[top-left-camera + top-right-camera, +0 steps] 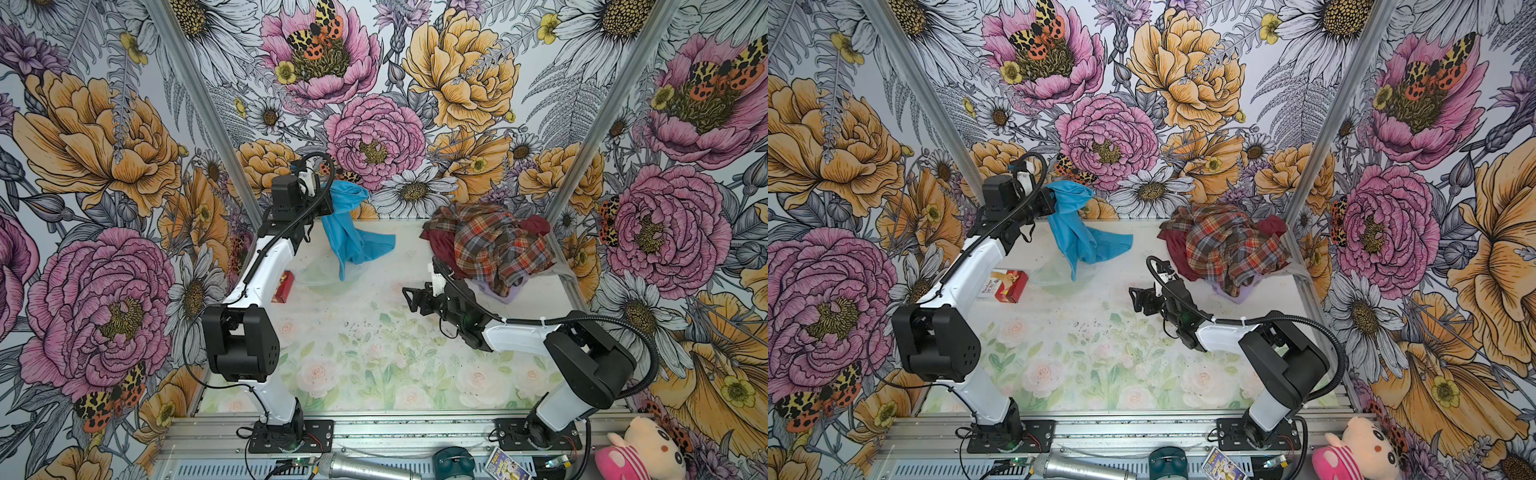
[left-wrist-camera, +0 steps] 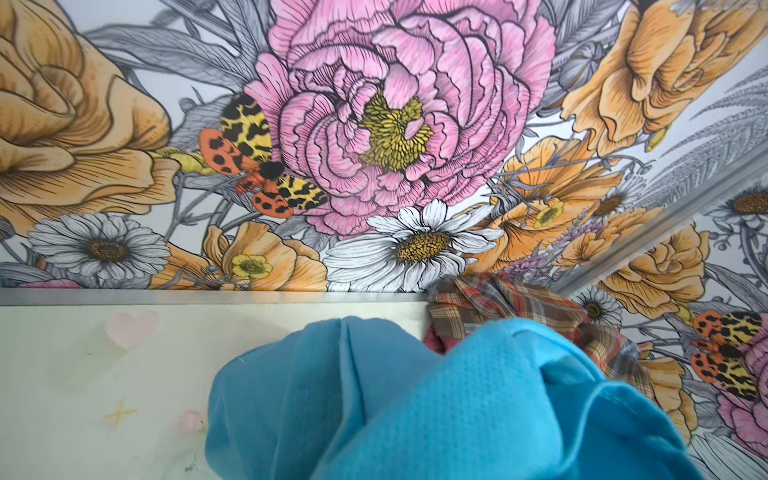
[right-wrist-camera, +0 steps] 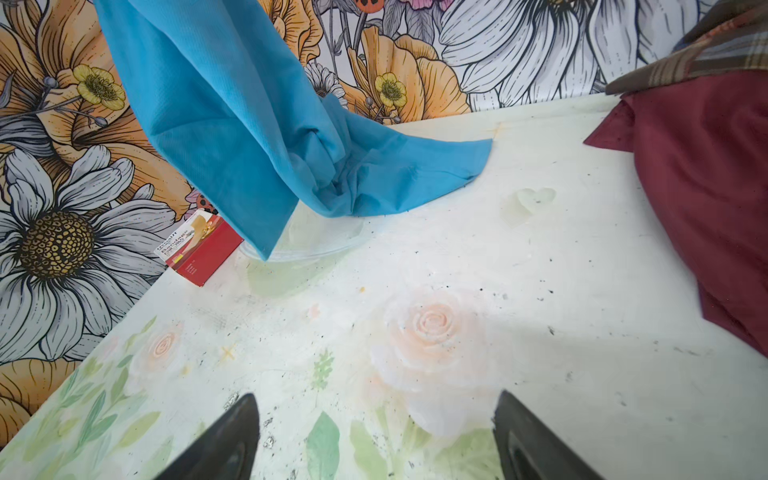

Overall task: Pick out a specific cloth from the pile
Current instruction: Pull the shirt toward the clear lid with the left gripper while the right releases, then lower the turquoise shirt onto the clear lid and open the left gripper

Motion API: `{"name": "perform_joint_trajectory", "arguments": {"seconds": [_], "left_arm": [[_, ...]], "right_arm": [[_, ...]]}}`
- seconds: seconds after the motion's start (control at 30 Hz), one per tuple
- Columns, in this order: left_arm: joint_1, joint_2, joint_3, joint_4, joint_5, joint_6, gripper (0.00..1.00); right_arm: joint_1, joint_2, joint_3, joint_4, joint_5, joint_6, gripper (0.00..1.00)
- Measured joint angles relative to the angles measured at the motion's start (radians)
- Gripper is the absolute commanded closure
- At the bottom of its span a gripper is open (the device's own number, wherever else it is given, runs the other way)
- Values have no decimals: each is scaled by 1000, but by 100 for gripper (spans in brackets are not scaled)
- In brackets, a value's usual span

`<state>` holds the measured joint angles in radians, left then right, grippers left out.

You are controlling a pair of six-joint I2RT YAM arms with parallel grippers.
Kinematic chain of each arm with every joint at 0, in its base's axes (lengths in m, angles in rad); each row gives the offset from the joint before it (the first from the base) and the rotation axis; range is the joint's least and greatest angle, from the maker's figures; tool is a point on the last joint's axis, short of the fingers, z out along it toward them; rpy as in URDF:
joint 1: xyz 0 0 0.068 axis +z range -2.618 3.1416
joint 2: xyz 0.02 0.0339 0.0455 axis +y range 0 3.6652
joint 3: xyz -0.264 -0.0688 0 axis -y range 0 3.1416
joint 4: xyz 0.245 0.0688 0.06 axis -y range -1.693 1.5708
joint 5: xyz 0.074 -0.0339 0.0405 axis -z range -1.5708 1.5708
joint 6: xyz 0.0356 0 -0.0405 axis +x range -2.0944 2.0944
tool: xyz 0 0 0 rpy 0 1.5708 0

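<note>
Blue cloth (image 1: 351, 232) hangs from the left gripper (image 1: 326, 201), raised at the far left of the table (image 1: 374, 332), its lower end trailing onto the tabletop and a clear bowl (image 1: 311, 276). It is well apart from the pile (image 1: 494, 245) of plaid and maroon garments at far right. The picking-out looks nearly done; next the cloth needs lifting fully clear or setting down. Left jaws are clamped tight on the cloth's top. The right gripper (image 3: 376, 415) hovers low near the pile, jaws wide apart, holding nothing

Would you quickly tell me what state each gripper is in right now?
Left gripper: shut on the turquoise cloth.
Right gripper: open, holding nothing.
</note>
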<state>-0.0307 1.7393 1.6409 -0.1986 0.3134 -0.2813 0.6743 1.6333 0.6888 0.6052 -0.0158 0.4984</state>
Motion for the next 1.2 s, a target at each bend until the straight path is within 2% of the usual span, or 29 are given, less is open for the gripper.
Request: {"name": "perform_joint_trajectory", "arguments": {"seconds": [0.27, 0.4, 0.73, 0.93, 1.2], "left_arm": [[86, 148, 171, -11, -15, 0, 100], [108, 197, 187, -37, -17, 0, 100], [146, 202, 187, -66, -18, 26, 100], [137, 230, 196, -60, -31, 29, 100], [68, 398, 274, -76, -63, 29, 100]], "right_arm": [[47, 32, -18, 154, 55, -66, 10], [52, 32, -18, 185, 90, -91, 10], [52, 66, -18, 201, 128, -119, 10], [51, 66, -18, 209, 132, -119, 10], [38, 67, -19, 216, 136, -117, 10]]}}
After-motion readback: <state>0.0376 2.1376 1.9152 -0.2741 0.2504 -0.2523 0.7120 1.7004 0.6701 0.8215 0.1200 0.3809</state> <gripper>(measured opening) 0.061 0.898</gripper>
